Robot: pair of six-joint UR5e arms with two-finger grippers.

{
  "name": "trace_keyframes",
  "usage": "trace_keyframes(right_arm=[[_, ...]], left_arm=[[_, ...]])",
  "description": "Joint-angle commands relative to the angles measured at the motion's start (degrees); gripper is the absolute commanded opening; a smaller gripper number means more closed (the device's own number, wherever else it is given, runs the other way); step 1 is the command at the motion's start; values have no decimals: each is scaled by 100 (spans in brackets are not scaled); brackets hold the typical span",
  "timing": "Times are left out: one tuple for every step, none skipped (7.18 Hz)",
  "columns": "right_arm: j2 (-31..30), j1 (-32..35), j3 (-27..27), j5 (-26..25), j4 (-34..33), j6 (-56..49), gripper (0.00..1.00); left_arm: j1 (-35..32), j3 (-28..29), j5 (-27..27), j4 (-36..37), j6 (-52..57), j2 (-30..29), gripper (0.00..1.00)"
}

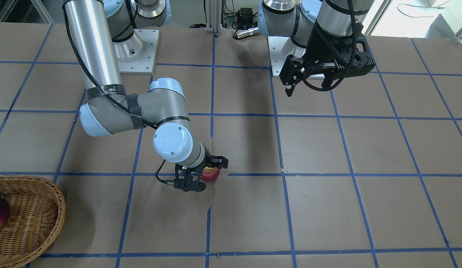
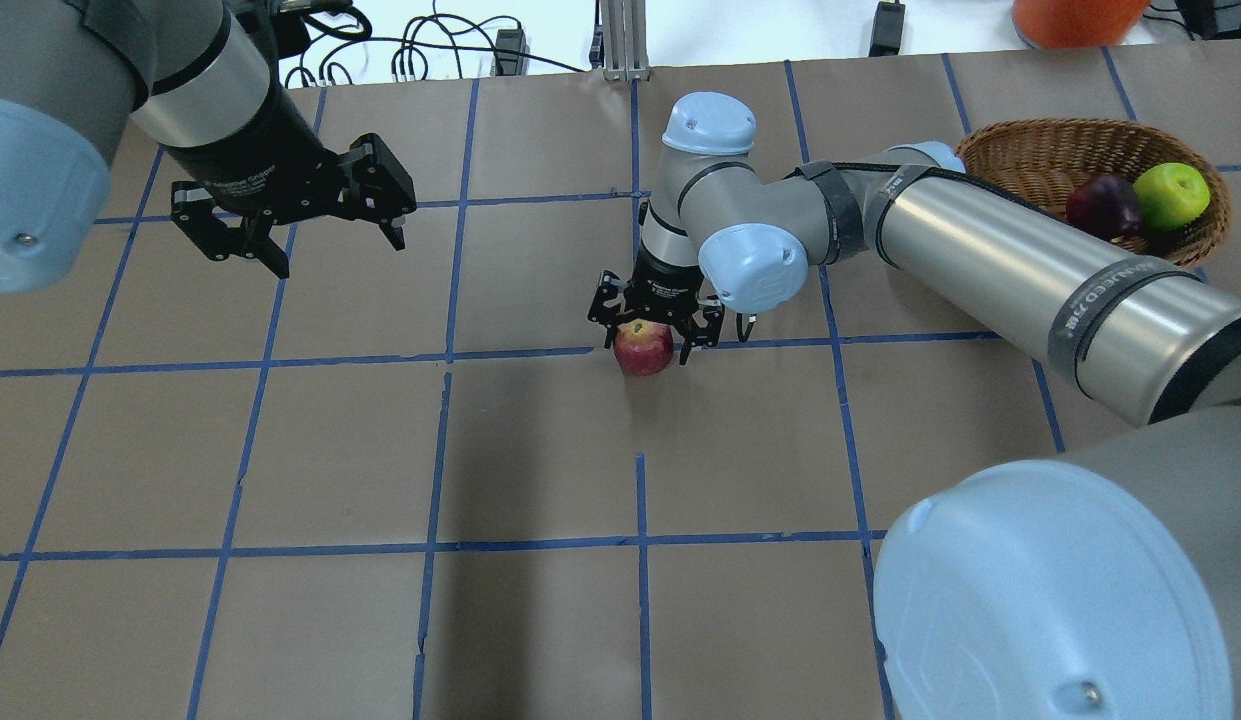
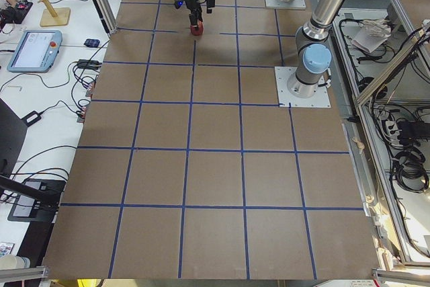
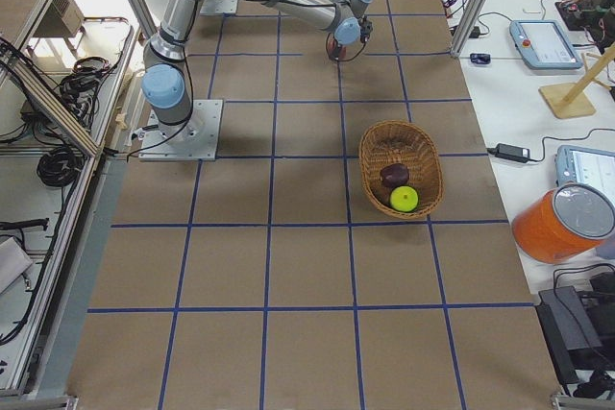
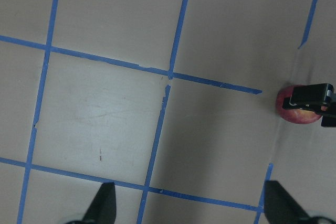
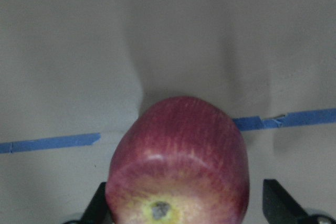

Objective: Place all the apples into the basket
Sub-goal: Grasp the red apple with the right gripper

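Far right on the worktop (image 2: 540,450): the basket (image 2: 1030,160), with two apples inside – the maroon apple (image 2: 1102,206) and the green apple (image 2: 1171,195), close side by side. Third one, the red apple (image 2: 643,347), not in the basket. Down on the worktop near the middle, right by a blue tape line (image 2: 520,353), well apart from the basket.

Right pincer (image 2: 648,346) low over the red apple, spread wide, one finger on each side. From its wrist camera, one finger right up against the apple's skin, a small gap at the other. Not squeezed shut on it. Left pincer (image 2: 338,255) up in the air on the far left, also spread wide, holding nothing.

Hard to see: bottom of the red apple cut off in the right wrist view. In the view across from the robot, most of the basket off the picture's edge, only a bit of the maroon apple showing. From above, near side of the basket hidden behind the right arm (image 2: 980,250).

Bare brown worktop all around the red apple – and between it and the basket. Basket near the worktop's far edge.
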Motion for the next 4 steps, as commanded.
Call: trace_keyframes(right_arm=[[51,0,-6,-9,-149,13,24],[25,-17,-58,-79,-246,-47,0],[-158,-96,-206,-97,-247,-57,0],[-465,-219,-399,-384,6,-74,0]], left_arm=[[0,0,-1,0,0,0,100],[0,0,-1,0,0,0,100],[0,-9,-1,0,0,0,100],[0,-9,-1,0,-9,0,100]])
